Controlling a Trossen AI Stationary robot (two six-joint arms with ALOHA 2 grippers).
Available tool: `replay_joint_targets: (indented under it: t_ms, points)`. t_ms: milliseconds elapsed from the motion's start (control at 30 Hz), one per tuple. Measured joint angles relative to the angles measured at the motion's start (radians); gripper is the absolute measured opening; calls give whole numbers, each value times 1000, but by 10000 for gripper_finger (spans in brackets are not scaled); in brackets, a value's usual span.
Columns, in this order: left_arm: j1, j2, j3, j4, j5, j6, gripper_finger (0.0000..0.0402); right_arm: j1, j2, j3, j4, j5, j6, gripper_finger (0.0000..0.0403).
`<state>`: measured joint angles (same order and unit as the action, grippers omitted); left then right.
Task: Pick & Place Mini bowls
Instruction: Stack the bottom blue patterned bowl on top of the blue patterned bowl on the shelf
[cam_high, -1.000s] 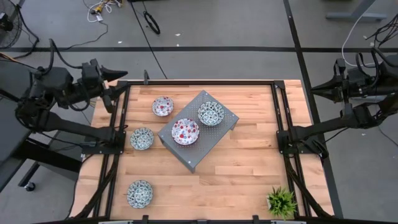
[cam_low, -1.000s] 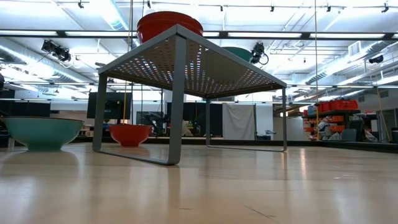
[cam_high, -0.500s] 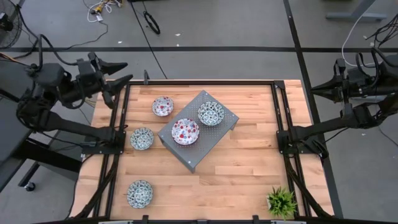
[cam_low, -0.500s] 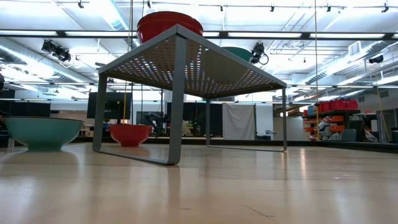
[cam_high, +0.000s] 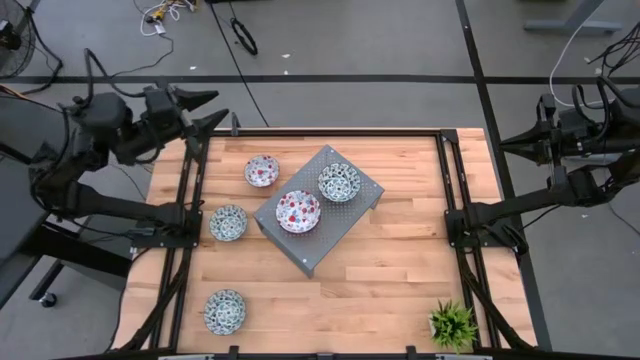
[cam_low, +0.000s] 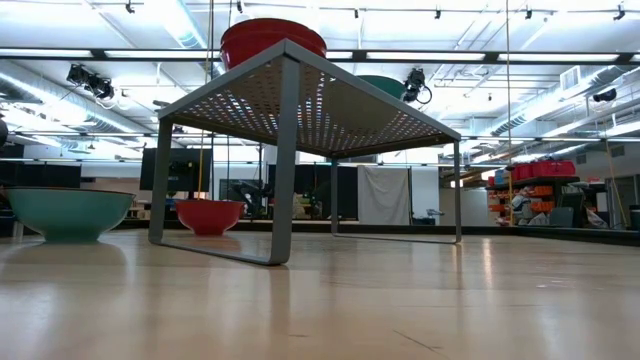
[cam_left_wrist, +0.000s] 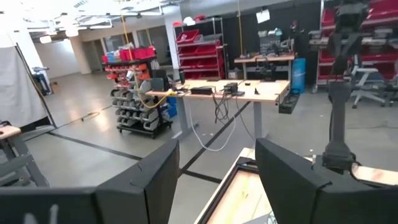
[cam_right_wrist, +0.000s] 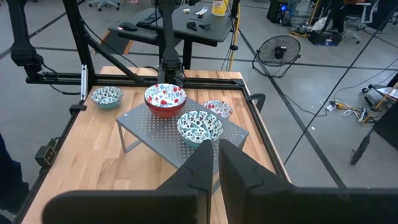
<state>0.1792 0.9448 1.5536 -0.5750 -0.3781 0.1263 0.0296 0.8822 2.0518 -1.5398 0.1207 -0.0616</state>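
Your left gripper is hovering spread beyond the table's far-left corner, well apart from the mini bowls: two are sitting on the perforated grey stand, three on the wood left of it. Your right gripper is waiting pressed together off the right edge.

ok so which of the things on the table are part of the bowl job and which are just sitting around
Part of the job:
red bowl on the grey stand
teal bowl on the grey stand
red bowl on the table
teal bowl beside the stand
teal bowl at the near edge

Just there:
potted plant
grey stand
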Motion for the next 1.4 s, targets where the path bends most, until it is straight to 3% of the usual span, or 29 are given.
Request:
replay_joint_targets:
  t_ms: [500,800,1167,1400]
  points:
    - [389,57,-1,-1,402,-62,216,0,0,0,0,0,0,27]
    - [556,113,0,-3,564,-75,216,0,0,0,0,0,0,27]
    - [667,177,0,-45,611,-84,216,0,0,0,0,0,0,27]
    - [695,185,-1,-172,558,-107,216,0,0,0,0,0,0,27]
